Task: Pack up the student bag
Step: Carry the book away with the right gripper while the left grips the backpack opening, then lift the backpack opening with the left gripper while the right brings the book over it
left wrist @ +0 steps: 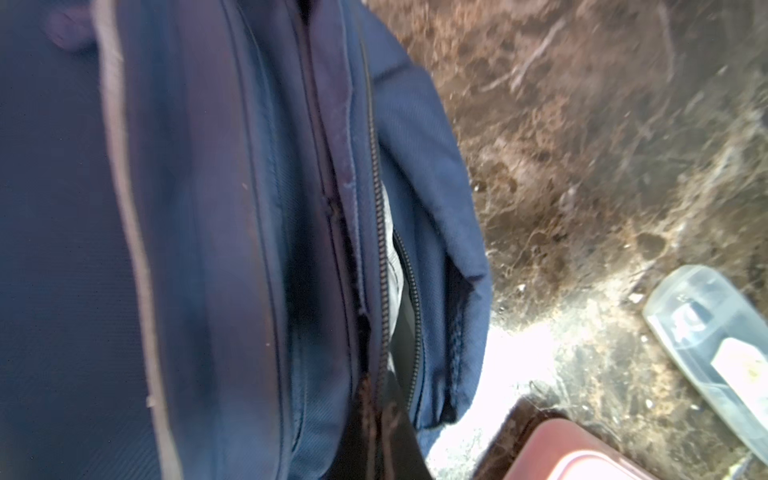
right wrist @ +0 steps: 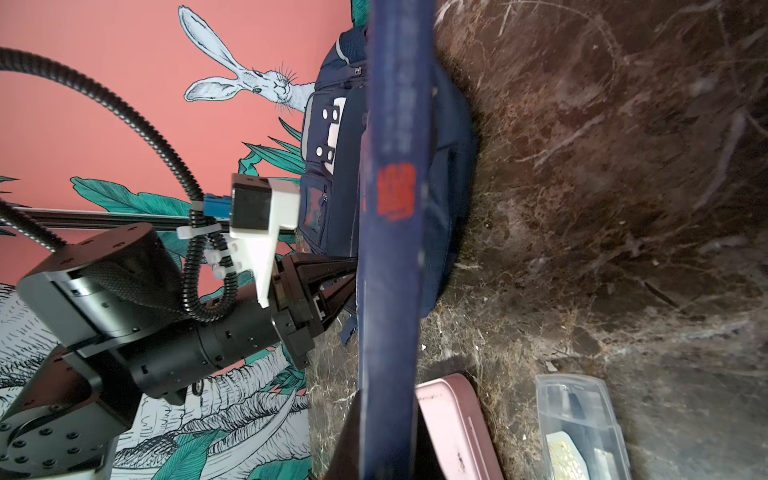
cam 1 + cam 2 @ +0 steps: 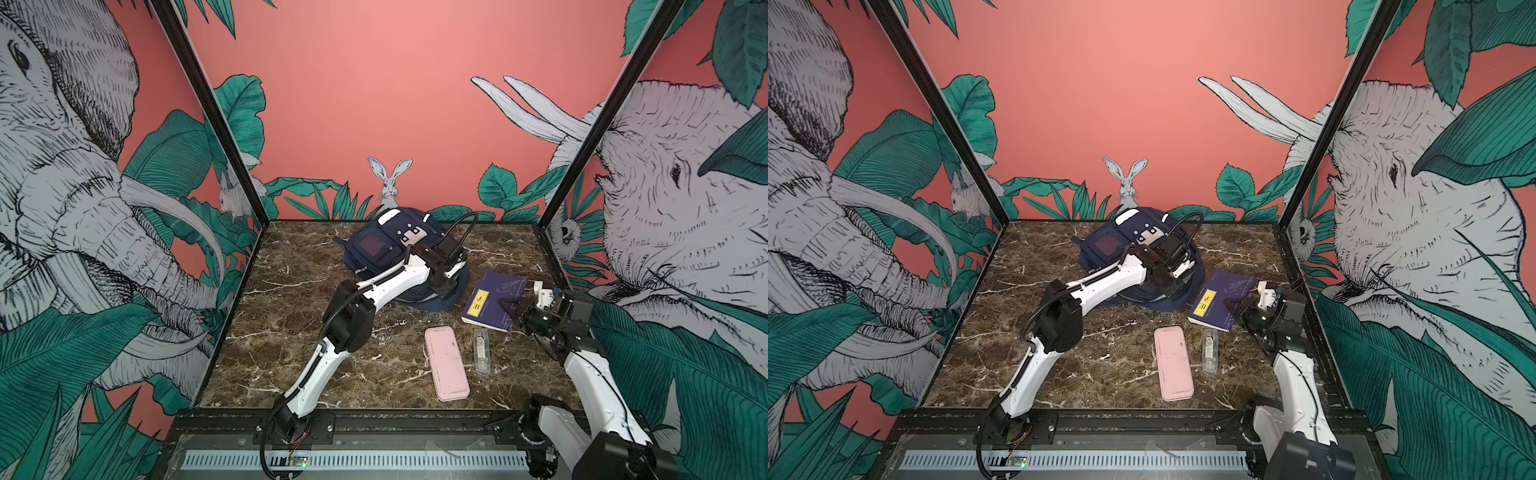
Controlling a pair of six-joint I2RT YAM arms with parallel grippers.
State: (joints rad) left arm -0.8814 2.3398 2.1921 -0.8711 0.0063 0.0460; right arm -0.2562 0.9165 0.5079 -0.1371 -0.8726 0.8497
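Left gripper [image 3: 448, 290] closed at the zipper edge of the student bag [image 3: 382, 249].
It lies at the worktop's [image 3: 291, 332] back middle; the right gripper [image 3: 509, 306] clamps a navy book [image 3: 486, 291] just beside it.

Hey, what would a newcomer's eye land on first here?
The navy student bag at the back of the marble table, with the left pincer shut at its zip edge. To its right, the right pincer grips a navy book; a pink case lies nearer the front.
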